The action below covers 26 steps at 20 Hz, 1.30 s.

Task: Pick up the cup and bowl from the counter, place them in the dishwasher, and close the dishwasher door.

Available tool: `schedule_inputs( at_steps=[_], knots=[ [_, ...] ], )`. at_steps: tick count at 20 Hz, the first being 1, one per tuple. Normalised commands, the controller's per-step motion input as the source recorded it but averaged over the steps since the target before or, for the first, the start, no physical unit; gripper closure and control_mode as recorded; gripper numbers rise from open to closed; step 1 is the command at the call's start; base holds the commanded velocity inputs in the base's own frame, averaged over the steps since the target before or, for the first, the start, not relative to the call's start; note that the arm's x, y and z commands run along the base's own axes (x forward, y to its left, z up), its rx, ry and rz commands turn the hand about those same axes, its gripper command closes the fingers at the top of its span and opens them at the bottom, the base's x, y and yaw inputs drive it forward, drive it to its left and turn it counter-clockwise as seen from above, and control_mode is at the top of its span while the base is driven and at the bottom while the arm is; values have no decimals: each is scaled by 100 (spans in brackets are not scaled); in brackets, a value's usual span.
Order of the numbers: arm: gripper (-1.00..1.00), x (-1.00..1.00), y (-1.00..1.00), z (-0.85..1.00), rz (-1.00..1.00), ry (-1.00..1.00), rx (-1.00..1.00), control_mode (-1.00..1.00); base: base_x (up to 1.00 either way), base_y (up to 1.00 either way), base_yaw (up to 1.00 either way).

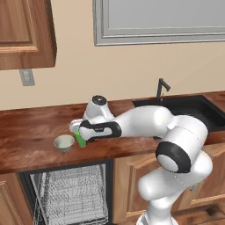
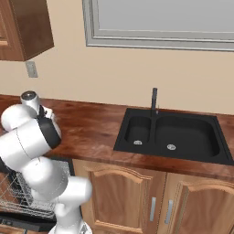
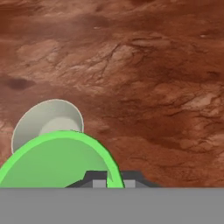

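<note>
Gripper (image 1: 80,132) sits low over the cup (image 1: 81,139) in the left base view, near the counter's (image 1: 35,127) front edge, the bowl (image 1: 64,142) just beside; whether the fingers grip it I cannot tell. The right base view shows the dishwasher (image 2: 18,192) open below. In the hand view the cup's (image 3: 57,162) rim faces the camera, so it seems upright, axis vertical; one fingertip (image 3: 97,179) overlaps the rim, so a poor closure could tip it onto the bowl (image 3: 46,120).
</note>
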Motion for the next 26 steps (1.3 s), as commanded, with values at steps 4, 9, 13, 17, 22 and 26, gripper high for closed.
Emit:
schedule_inputs(
  at_steps=[4,9,13,17,22,26],
  knots=[
    [100,-42,0,4,19,-2,-3,-100,0,0,0],
    [100,-29,2,0,17,-1,-2,-100,0,0,0],
    [100,-37,21,0,17,-3,-8,-100,0,0,0],
    [100,-40,39,0,14,-4,-15,-100,0,0,0],
    [100,-36,33,0,12,-4,-16,-100,0,0,0],
    [100,-42,19,-2,11,-6,-12,-100,0,0,0]
  ],
)
